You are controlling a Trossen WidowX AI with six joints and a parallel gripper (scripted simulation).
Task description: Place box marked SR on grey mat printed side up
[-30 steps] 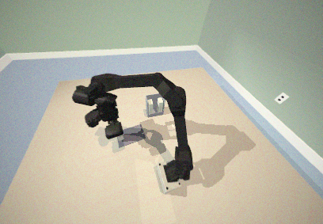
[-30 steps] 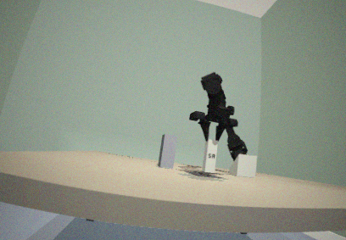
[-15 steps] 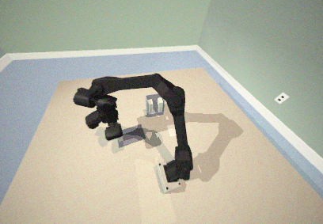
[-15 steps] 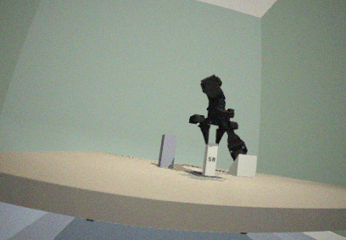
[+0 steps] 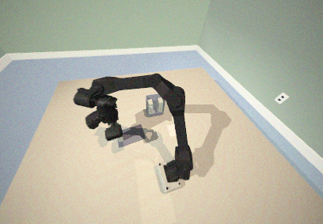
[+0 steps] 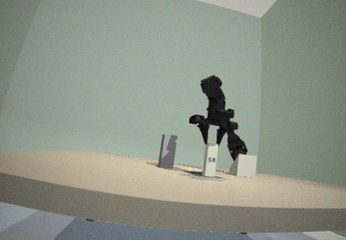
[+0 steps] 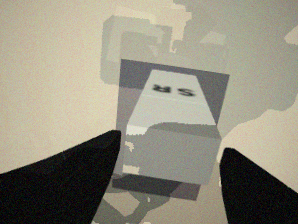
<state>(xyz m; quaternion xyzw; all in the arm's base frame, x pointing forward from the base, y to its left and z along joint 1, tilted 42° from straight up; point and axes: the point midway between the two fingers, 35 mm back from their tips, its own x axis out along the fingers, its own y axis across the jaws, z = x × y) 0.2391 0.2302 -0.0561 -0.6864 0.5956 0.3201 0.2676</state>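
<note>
The SR box [image 6: 210, 164] [image 7: 172, 110] stands upright on its narrow end over the grey mat [image 5: 132, 136] [image 7: 218, 90]. Its printed side faces sideways, toward the exterior camera, and its plain top end faces the wrist camera. My gripper [image 6: 212, 143] [image 7: 170, 148] is open around the top of the box, with one finger on each side; narrow gaps show beside the box in the wrist view. In the top view the arm mostly hides the box. The bin [image 5: 155, 114] [image 6: 167, 152] holds two pale boxes standing upright; their codes cannot be read.
The arm's white base [image 5: 162, 181] [image 6: 247, 166] stands near the front in the top view. The bin is behind and to the right of the mat there. A small pale patch [image 5: 171, 128] lies on the table right of the mat.
</note>
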